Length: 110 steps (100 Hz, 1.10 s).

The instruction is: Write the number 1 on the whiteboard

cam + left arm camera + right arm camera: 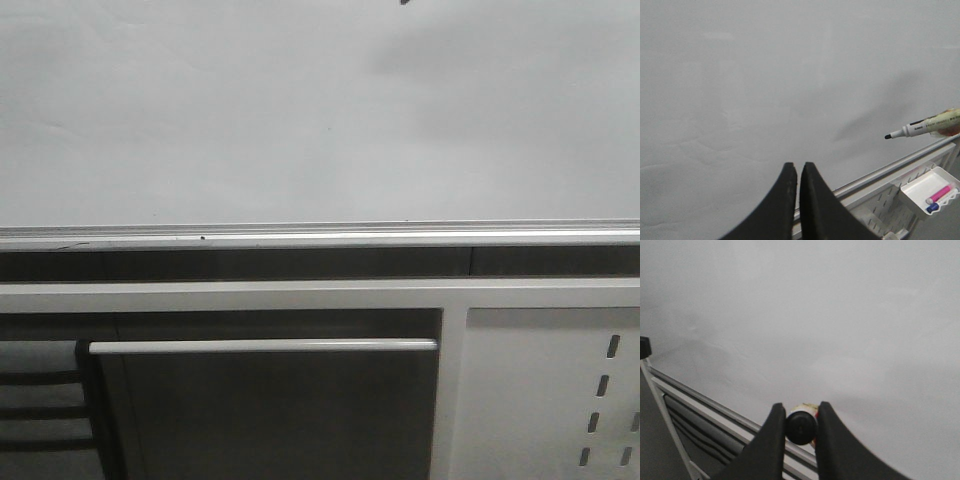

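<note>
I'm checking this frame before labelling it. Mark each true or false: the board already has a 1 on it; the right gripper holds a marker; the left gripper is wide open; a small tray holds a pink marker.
1. The whiteboard already bears a 1. False: no stroke shows in any view.
2. The right gripper holds the marker. True: its fingers clamp the barrel.
3. The left gripper is wide open. False: its fingers are nearly together, holding nothing.
4. A small white tray holds a pink marker. True.
</note>
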Tool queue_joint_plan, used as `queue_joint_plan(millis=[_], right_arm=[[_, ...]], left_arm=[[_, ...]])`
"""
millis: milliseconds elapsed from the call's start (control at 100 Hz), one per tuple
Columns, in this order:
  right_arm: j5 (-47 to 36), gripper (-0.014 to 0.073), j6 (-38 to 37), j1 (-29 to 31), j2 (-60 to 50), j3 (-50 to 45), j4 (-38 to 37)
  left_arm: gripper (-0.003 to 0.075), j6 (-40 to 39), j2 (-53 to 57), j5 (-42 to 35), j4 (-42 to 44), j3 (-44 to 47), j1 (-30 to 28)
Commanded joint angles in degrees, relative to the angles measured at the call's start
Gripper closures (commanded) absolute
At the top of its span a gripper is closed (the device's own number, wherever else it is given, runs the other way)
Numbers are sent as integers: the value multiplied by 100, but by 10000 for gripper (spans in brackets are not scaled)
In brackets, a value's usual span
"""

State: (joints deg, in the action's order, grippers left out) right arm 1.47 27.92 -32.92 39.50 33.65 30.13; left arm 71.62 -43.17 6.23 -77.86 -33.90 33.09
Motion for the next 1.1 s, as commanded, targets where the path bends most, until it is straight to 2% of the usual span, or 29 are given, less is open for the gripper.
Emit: queue_joint_plan(millis=[0, 140, 380, 730, 940, 1090], right_arm=[[-702, 648, 38, -4, 185, 152, -86], [-762, 648, 38, -92, 427, 152, -109], [-1345, 648, 38, -457, 682, 152, -293], [-2071, 648, 38, -456, 1100, 152, -291], [-2493, 648, 38, -445, 1723, 152, -305], [-2313, 648, 38, -445, 2056, 152, -305]], left_arm=[[741, -70, 70, -212, -132, -144, -10], [741, -70, 70, -265, -156, -144, -10], [741, -70, 70, -436, -156, -144, -10], [741, -70, 70, -446, -156, -144, -10], [741, -59, 70, -446, -156, -144, -10], [741, -51, 70, -446, -156, -144, -10]])
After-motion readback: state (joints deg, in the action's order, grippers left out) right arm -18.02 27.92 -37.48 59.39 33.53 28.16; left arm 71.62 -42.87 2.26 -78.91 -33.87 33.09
